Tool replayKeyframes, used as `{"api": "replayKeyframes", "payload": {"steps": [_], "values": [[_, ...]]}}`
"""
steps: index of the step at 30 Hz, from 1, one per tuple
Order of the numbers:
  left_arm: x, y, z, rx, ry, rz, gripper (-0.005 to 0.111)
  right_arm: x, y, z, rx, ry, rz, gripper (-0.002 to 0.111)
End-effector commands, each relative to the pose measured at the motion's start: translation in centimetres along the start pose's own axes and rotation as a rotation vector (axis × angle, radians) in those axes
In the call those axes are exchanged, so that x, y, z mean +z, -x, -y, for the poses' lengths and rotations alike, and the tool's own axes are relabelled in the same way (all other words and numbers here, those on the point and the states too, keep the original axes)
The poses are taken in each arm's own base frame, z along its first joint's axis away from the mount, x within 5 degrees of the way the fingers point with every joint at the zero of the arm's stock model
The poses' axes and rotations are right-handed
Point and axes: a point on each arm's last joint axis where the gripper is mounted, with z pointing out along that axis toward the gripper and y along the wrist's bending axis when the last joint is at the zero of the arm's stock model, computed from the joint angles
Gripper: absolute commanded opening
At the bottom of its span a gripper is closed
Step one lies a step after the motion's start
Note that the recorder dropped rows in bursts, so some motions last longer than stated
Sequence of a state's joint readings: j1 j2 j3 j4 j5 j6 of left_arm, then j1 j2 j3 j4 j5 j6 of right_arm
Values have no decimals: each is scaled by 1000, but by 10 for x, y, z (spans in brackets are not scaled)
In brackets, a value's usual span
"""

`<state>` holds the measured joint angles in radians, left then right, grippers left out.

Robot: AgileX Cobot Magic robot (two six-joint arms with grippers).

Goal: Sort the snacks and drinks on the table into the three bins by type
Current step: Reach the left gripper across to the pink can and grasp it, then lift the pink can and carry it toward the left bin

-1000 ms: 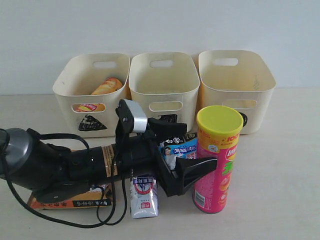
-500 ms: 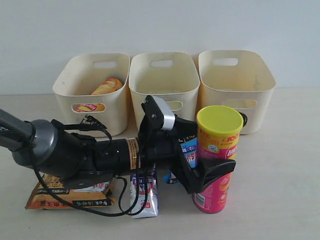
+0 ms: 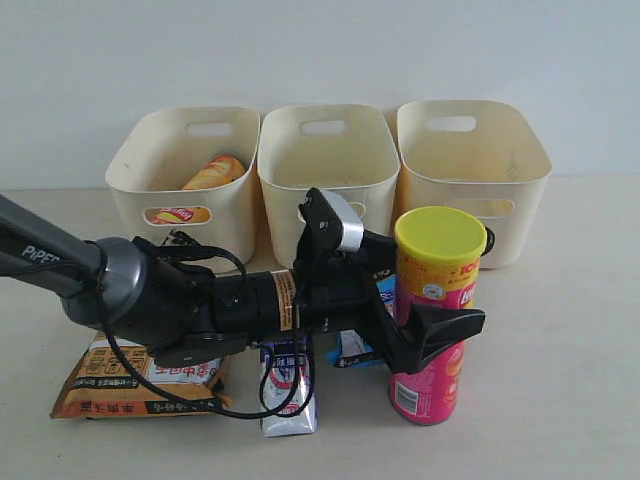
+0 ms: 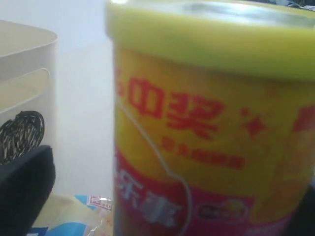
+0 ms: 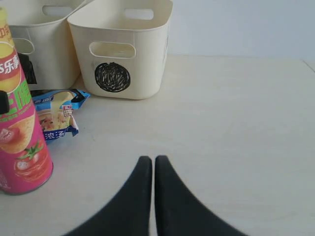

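A pink chip can (image 3: 440, 270) with a yellow lid stands upright at the front right, and it fills the left wrist view (image 4: 211, 147). My left gripper (image 3: 442, 318) is open, its jaws standing on either side of the can's middle; one finger (image 3: 455, 325) crosses the can's front. A yellow chip can (image 3: 213, 172) lies in the left bin (image 3: 150, 215). The orange-brown noodle packet (image 3: 110, 385) and the purple-white drink pouch (image 3: 288, 395) lie under the left arm. The blue noodle packet (image 5: 56, 110) lies beside the pink can. My right gripper (image 5: 153, 160) is shut and empty over bare table.
The middle bin (image 3: 325, 165) and the right bin (image 3: 480, 150) stand against the back wall. The right bin (image 5: 147, 73) carries a scribbled circle on its front. The left arm's cables hang over the packet and the pouch. Bare table stretches right of the pink can.
My left arm has reached to the right, and its open jaws have come around the pink can. The orange-brown packet is more uncovered. The right gripper shows no change.
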<state>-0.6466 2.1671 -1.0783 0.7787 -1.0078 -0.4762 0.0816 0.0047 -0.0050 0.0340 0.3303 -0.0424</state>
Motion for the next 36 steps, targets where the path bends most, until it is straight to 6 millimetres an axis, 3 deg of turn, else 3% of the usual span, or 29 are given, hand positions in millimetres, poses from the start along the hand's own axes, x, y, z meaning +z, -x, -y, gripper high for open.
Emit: {"api": "replayKeyframes", "payload": {"steps": [1,3,7,12,17,22,28,36], "values": [[2,1,2,-8,-14,10,91,0,-1,0,-3,-3,8,0],[2,1,2,-8,-14,10,69,0,-1,0,-3,-3,8,0],[2,0,4,11,-33,5,5,0,-1,0,-3,-3,8,0],[1,2,7,-4,-69,21,4,0,-1,0,-3,-3,8,0],[-2,22,9,-69,-73,57,4,0,-1,0,-3,-3,8,0],[-12,62,13,-191,-33,26,4,0,-1,0,-3,-3,8,0],[-36,104,10,-125,124,-70,4,0,-1,0,-3,-3,8,0],[-77,129,-18,-164,240,-74,4,0,-1,0,-3,-3,8,0]]}}
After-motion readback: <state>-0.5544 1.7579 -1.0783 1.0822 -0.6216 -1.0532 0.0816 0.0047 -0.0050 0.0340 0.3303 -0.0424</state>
